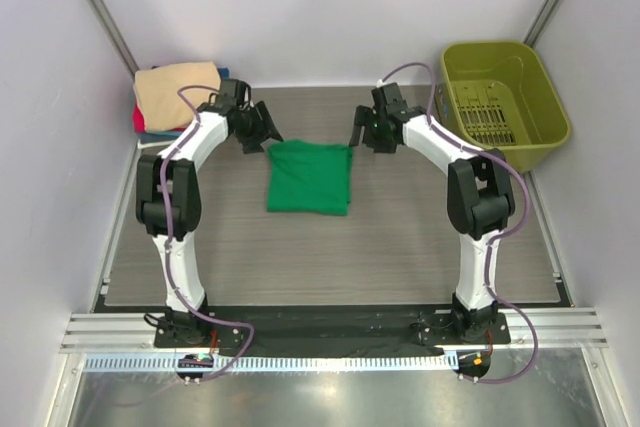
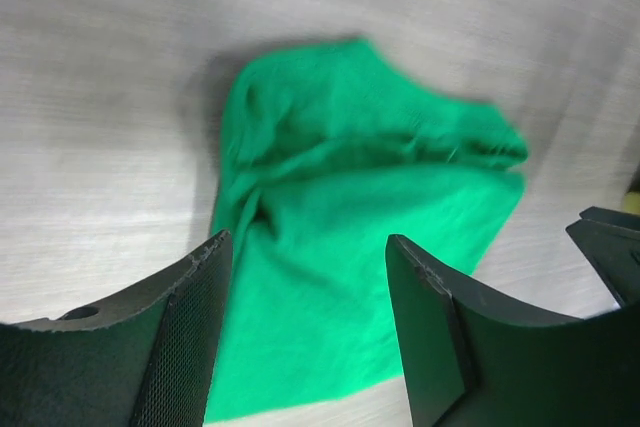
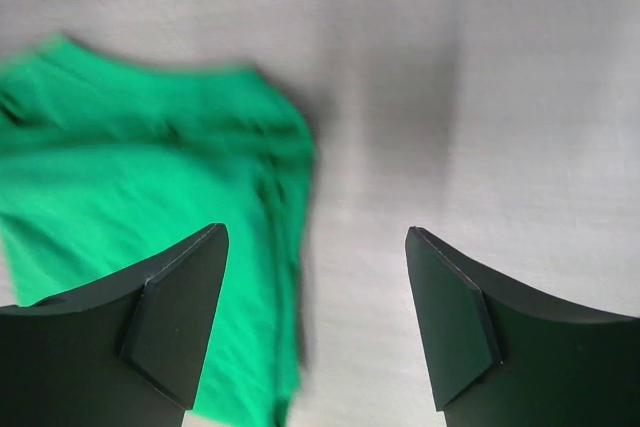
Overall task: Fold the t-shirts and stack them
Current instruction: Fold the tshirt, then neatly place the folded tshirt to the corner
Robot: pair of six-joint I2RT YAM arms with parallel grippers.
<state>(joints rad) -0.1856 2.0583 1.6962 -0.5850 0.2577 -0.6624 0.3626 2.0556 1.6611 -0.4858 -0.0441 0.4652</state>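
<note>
A bright green cloth t-shirt [image 1: 310, 177], folded into a rough rectangle, lies flat on the grey wood-grain table [image 1: 400, 247], midway between the two arms. The left gripper [image 1: 262, 130] hovers just beside the shirt's far left corner, jaws partly open and holding nothing; its wrist view shows rumpled green cloth below the gap. The right gripper [image 1: 362, 132] hangs near the far right corner, open and empty, with the shirt's edge under one finger and bare table under the other. In the far left corner, close behind the left arm's wrist, sits a stack of folded t-shirts [image 1: 178, 90], tan on top with red and blue edges beneath. An olive-green plastic bin [image 1: 505, 97] stands at the far right, well apart from the shirt. Purple cables [image 1: 185, 107] loop along each arm.
</note>
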